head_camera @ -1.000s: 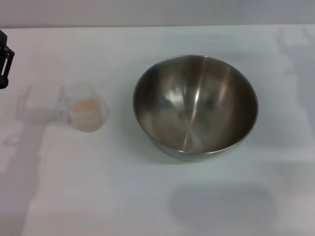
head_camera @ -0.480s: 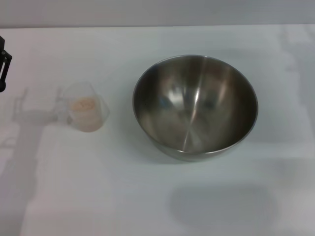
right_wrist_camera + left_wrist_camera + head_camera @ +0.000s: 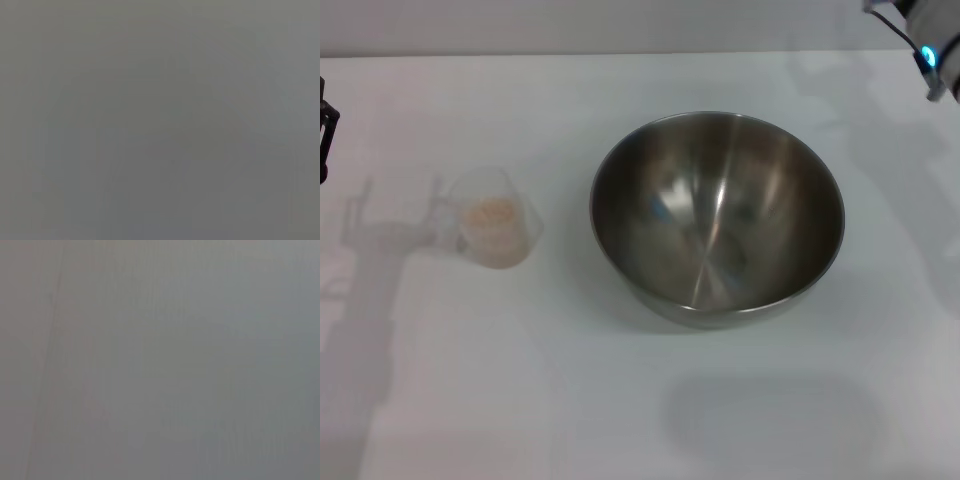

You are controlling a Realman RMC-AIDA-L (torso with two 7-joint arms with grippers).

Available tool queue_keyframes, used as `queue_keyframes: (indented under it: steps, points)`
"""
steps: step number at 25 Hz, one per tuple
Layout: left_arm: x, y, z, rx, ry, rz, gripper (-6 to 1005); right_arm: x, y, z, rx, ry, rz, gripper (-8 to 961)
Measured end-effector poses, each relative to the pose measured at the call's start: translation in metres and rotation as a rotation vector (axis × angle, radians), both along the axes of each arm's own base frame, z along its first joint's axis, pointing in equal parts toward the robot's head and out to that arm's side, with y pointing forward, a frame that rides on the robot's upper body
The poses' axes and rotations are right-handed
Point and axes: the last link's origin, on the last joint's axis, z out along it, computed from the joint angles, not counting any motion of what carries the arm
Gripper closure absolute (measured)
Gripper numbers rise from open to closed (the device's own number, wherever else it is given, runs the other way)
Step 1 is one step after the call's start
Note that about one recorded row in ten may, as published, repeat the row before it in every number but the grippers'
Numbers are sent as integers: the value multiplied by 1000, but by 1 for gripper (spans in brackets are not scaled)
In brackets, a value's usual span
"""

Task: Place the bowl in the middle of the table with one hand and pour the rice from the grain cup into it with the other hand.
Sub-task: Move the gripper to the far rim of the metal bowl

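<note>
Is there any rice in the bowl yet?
No. In the head view the bowl shows only bare steel inside, and the rice sits in the grain cup standing apart on its left.

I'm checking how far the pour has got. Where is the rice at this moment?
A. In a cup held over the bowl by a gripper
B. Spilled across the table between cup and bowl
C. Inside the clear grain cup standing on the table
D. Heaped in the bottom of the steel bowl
C: the rice sits inside the upright grain cup on the table, beside the bowl, whose inside shows only bare steel.
</note>
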Motion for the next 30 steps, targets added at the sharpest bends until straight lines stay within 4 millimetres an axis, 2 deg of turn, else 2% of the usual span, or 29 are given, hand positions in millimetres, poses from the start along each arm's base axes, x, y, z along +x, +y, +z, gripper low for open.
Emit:
queue_keyframes:
  steps: [8, 14, 17, 22, 30]
  points:
    - [1, 1, 0, 0, 1, -2, 158, -63, -11, 0, -266, -178, -165, 282]
    - [-1, 3, 2, 7, 5, 5, 158, -99, -30, 15, -474, -365, -315, 282]
    - [-3, 5, 4, 13, 13, 13, 158, -107, -35, 21, -578, -423, -384, 282]
    - [-6, 6, 6, 18, 20, 29, 159, -104, -33, 21, -764, -454, -481, 282]
    - [-8, 9, 8, 23, 19, 40, 159, -69, -22, 18, -942, -471, -592, 281]
